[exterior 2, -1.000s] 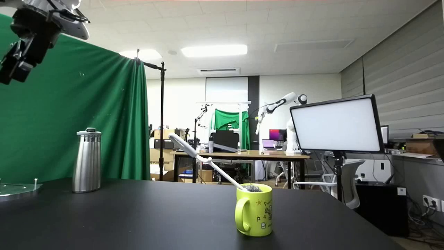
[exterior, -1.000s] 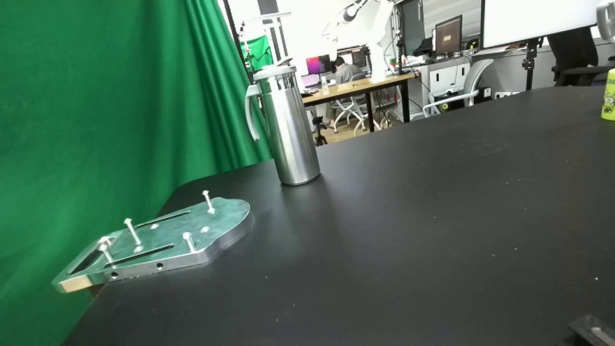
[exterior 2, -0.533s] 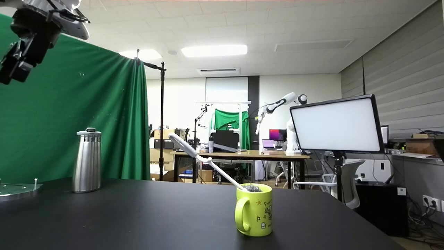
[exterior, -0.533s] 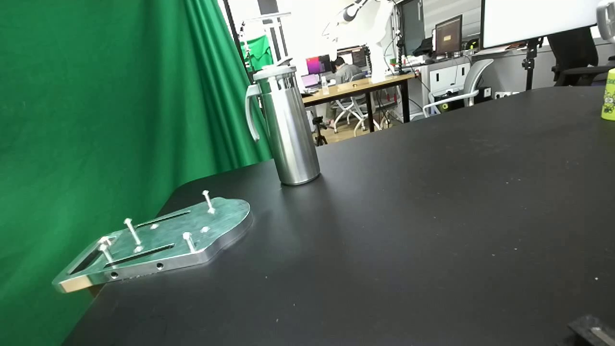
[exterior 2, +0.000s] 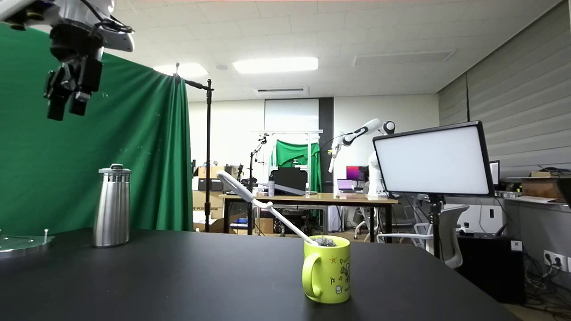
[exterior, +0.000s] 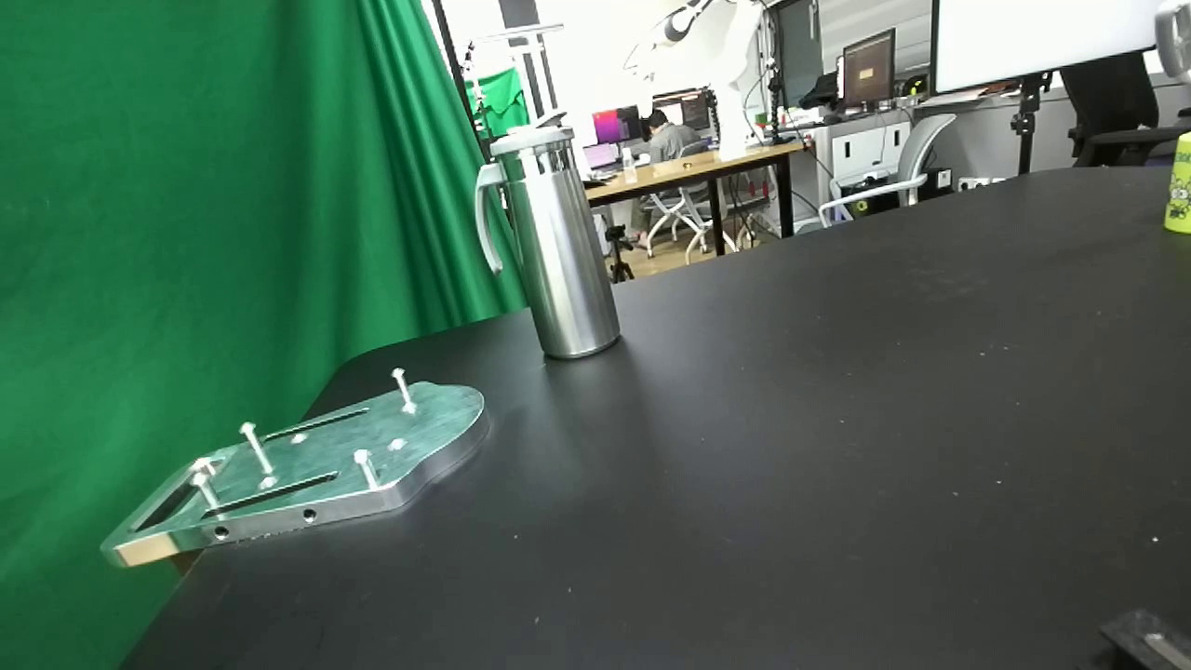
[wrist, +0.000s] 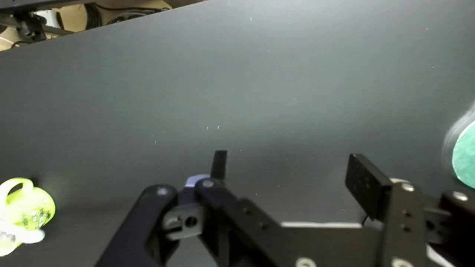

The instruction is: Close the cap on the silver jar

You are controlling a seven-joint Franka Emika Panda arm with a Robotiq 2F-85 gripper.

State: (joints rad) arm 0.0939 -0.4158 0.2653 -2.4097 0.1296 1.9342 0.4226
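Both fingers (exterior 2: 56, 109), spread apart, have shifted in from the edge in an exterior view, the silver jar (exterior 2: 111, 214) unmoved.

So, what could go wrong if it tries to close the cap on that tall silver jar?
The slim silver jar could tip if the fingers press its cap off-centre. They might knock the pegs on the green plate nearby. And a low sideways swing could catch the long handle leaning out of the yellow-green mug.

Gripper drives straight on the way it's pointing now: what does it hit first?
Probably the black tabletop, which lies ahead of the open gripper in the wrist view; the depth is unclear.
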